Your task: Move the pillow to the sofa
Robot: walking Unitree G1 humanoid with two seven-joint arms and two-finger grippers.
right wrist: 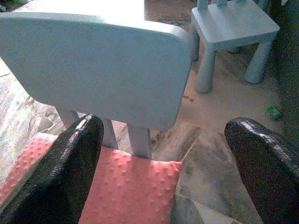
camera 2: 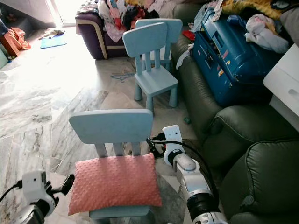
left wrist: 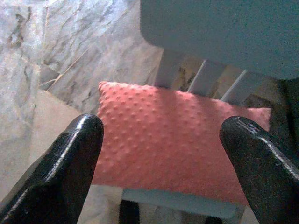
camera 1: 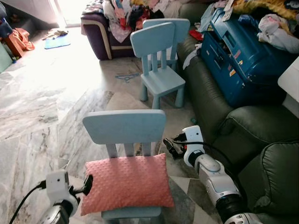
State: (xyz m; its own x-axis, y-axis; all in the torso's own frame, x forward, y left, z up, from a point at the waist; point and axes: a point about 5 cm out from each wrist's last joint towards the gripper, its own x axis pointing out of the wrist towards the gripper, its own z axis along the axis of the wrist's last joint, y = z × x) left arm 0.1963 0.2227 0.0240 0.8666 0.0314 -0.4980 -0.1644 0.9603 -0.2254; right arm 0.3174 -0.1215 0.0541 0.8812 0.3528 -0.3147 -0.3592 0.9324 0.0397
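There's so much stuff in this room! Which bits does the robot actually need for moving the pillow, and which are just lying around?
For the job:
pink pillow
near blue chair it lies on
green sofa
left gripper, open
right gripper, open

Just lying about:
far blue chair
blue suitcase
clothes pile

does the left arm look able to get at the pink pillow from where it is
Probably yes. The left gripper sits open right at the pillow's left edge on the blue chair, with nothing between them.
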